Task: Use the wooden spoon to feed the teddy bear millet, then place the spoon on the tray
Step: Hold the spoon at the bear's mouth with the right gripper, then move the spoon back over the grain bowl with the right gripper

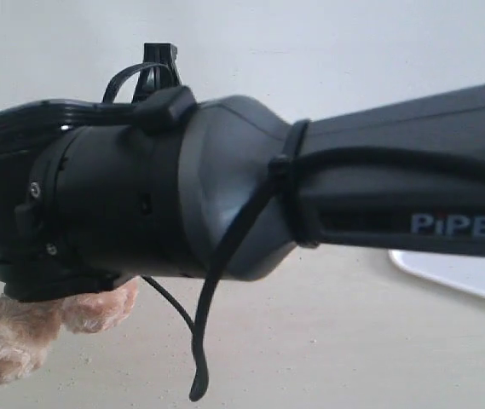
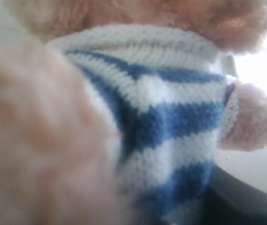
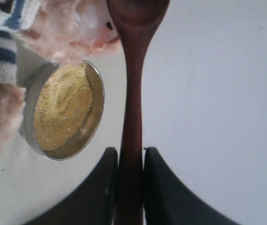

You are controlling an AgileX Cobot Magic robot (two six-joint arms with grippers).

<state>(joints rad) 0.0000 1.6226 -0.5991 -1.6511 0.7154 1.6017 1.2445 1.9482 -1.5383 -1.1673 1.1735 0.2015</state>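
because the left wrist camera sits right up against the teddy bear (image 2: 171, 122), its navy-and-white shirt fills that view and the left arm's fingers are hidden, so i cannot tell whether they are open or clamped on the toy; judging by the closeness, that arm is probably there to steady the bear for feeding. in the exterior view a black arm link (image 1: 225, 196) blocks most of the scene, with only two fluffy paws showing at lower left and part of the tray at right. just beside the bear stands the metal bowl (image 3: 90, 133), its millet (image 3: 63, 108) within easy reach of a scoop. further right, the right gripper (image 3: 131, 152) has its fingers (image 3: 164, 187) closed on the handle of the wooden spoon (image 3: 132, 93), whose small bowl points at the fur; whether it carries grain i cannot tell. the tray (image 1: 472, 274) lies on the tabletop (image 3: 217, 93) at far right, well apart from the bear, ready for the spoon.
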